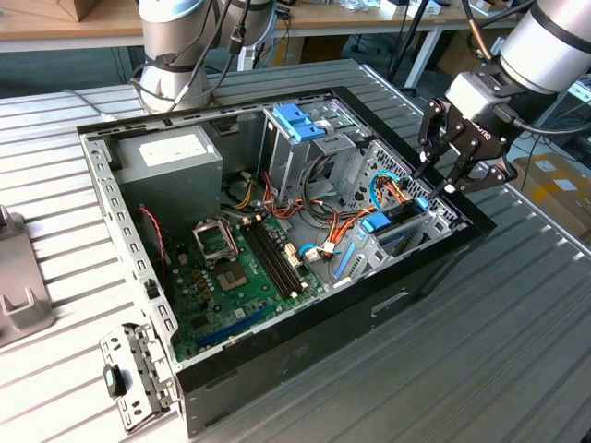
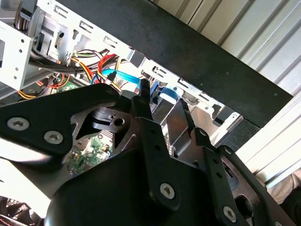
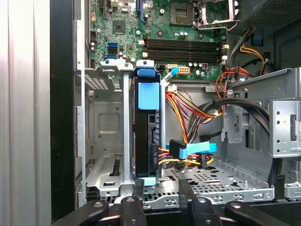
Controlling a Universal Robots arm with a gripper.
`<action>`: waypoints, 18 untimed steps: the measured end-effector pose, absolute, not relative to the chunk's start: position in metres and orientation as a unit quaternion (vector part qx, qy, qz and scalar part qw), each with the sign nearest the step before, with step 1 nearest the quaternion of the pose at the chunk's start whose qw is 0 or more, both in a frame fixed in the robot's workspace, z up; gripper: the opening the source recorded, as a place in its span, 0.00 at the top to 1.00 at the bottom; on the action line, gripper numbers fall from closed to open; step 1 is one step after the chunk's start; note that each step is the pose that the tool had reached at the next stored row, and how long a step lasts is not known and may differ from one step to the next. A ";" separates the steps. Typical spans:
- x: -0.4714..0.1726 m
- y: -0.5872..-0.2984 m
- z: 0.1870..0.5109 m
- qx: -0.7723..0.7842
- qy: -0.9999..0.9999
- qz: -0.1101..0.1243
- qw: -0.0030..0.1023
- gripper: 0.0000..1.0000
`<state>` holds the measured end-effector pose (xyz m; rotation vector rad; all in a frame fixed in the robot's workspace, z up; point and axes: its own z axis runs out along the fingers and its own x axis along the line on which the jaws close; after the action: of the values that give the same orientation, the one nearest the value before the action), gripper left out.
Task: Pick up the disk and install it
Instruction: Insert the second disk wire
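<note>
The disk (image 3: 146,136), a dark flat drive in a light blue carrier, stands on edge in a grey metal bay (image 3: 106,141) of the open computer case (image 1: 434,277). In the exterior view the disk (image 1: 388,226) sits at the case's right end. My gripper (image 3: 161,188) hovers at the disk's near end. Its black fingers (image 3: 139,190) stand apart on either side of the carrier's edge, one close to it and the other clear of it. The gripper (image 1: 434,187) is open and hangs just over the case's right wall. In the second wrist view the gripper (image 2: 162,101) points down into the bay.
A darker blue latch on a grey cage (image 1: 300,122) stands at the case's back. Orange and yellow wires and a light blue cable (image 3: 193,148) run beside the disk. The motherboard (image 1: 240,268) and power supply (image 1: 171,157) lie left. A loose bracket (image 1: 138,378) rests on the slatted table.
</note>
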<state>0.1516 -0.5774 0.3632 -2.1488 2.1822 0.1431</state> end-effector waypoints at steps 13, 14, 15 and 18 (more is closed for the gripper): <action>0.145 -0.577 0.364 -0.700 0.711 0.046 0.038 0.58; 0.144 -0.577 0.364 -0.700 0.711 0.046 0.038 0.58; 0.143 -0.577 0.364 -0.700 0.711 0.046 0.038 0.58; 0.143 -0.576 0.365 -0.700 0.711 0.046 0.038 0.58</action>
<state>0.1425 -0.5764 0.3649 -2.1486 2.1817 0.1420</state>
